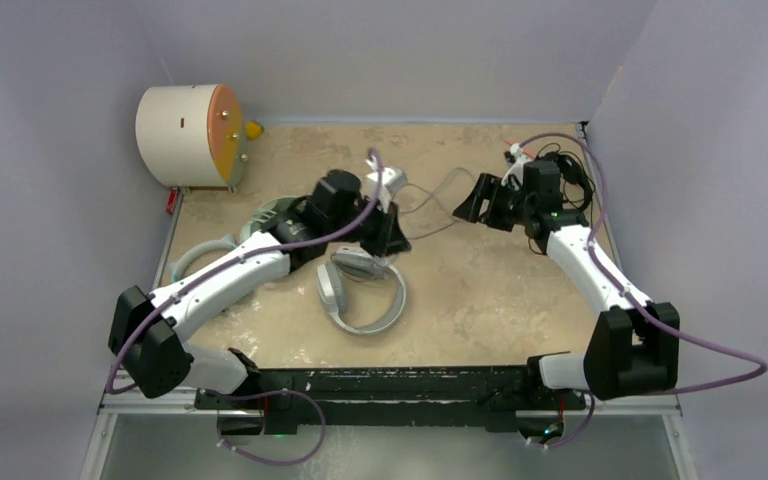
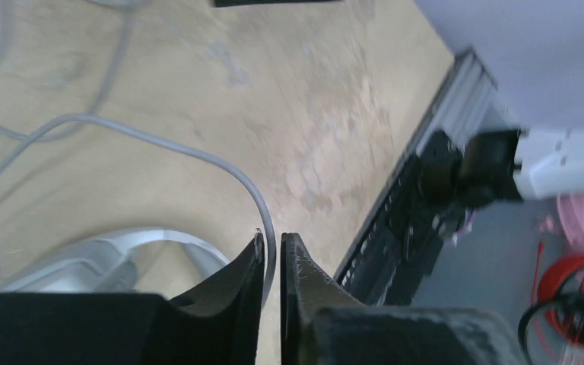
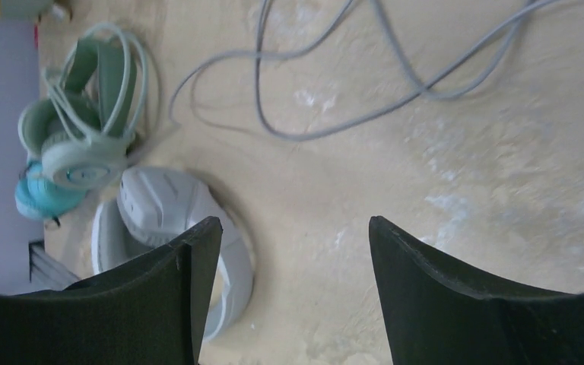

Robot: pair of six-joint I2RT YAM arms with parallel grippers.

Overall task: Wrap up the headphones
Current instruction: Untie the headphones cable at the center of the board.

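The large white-and-grey headphones (image 1: 360, 295) lie mid-table, their grey cable (image 1: 430, 205) looping off toward the back. My left gripper (image 1: 392, 240) is well above them, and in the left wrist view the left gripper (image 2: 272, 239) is shut on that grey cable (image 2: 160, 141), with the white band (image 2: 122, 247) below. My right gripper (image 1: 466, 208) stands open over bare table to the right. In the right wrist view, nothing lies between the right gripper (image 3: 295, 224)'s jaws; the cable (image 3: 334, 114) lies ahead and the white-and-grey headphones (image 3: 175, 205) sit at the left.
Mint-green headphones (image 3: 84, 114) and teal-cupped ones (image 3: 42, 198) lie together at the left, partly under my left arm (image 1: 250, 265). Thin black headphones (image 1: 572, 175) sit at the back right. A cream drum with an orange face (image 1: 190, 122) stands back left. Walls close in three sides.
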